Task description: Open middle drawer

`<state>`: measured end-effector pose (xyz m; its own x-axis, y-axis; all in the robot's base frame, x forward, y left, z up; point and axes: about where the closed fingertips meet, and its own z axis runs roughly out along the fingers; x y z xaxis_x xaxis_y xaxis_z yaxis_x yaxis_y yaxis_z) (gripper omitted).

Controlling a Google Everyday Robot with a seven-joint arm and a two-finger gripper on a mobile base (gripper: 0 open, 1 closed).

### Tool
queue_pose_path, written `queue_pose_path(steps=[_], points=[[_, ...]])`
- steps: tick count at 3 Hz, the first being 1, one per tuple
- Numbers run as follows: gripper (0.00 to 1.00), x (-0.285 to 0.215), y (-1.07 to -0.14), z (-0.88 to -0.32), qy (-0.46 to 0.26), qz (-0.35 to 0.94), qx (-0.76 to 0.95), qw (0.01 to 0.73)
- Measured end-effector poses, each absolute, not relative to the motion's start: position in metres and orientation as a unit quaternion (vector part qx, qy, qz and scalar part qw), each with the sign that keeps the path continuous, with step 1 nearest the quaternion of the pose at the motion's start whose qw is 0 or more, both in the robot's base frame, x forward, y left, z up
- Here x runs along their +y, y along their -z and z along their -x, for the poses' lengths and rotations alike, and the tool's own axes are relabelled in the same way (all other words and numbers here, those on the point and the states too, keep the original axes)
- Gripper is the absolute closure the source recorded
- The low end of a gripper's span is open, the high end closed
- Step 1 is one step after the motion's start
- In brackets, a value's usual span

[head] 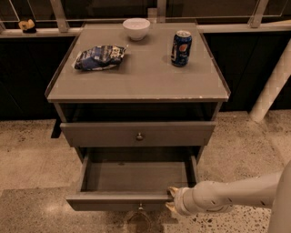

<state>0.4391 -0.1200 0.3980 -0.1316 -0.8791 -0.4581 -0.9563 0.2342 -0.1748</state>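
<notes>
The grey cabinet [136, 82] shows two drawer fronts. The upper front [100, 134], with a small round knob [139, 135], stands slightly out under a dark gap. Below it the middle drawer [136, 175] is pulled far out, its inside bare, with its front [113, 202] and knob [140, 207] near the bottom edge of the view. My gripper [171, 199] is at the right end of that open drawer's front, touching or very near it. My white arm [227, 195] reaches in from the lower right. Anything below the open drawer is hidden.
On the cabinet top lie a blue chip bag [99, 57], a white bowl [136, 28] and a blue soda can [181, 48]. A white post [273, 86] stands at the right. The floor [27, 159] is speckled stone. A railing [59, 13] runs behind.
</notes>
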Motion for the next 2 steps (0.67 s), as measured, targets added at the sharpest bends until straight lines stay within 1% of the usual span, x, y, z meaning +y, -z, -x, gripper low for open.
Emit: queue_pose_path(steps=[1, 2], points=[[0.81, -0.12, -0.398, -0.439, -0.08, 0.614, 0.748, 0.24], [0.58, -0.12, -0.398, -0.439, -0.08, 0.614, 0.748, 0.24]])
